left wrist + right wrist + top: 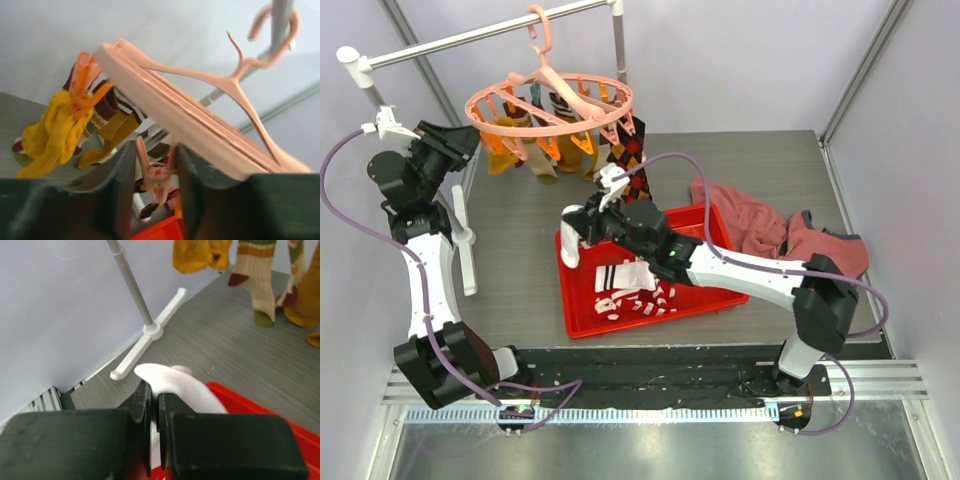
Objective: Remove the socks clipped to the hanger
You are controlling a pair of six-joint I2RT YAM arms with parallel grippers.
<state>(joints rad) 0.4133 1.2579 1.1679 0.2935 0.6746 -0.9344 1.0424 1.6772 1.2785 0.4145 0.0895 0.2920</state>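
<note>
Hanger: upper L, hooked on rail; L gripper just L of ring, fingers apart.
Pegged socks: mustard sock L side, argyle sock R side.
R gripper: clamped on white sock, over tray L edge.
Tray: striped socks lying inside.
Cloth: on table, R of tray.

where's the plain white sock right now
The plain white fabric sock is pinched in the right pincer, hanging over the far left corner of the red plastic tray in the top view, right of the white metal rail's foot.
</note>
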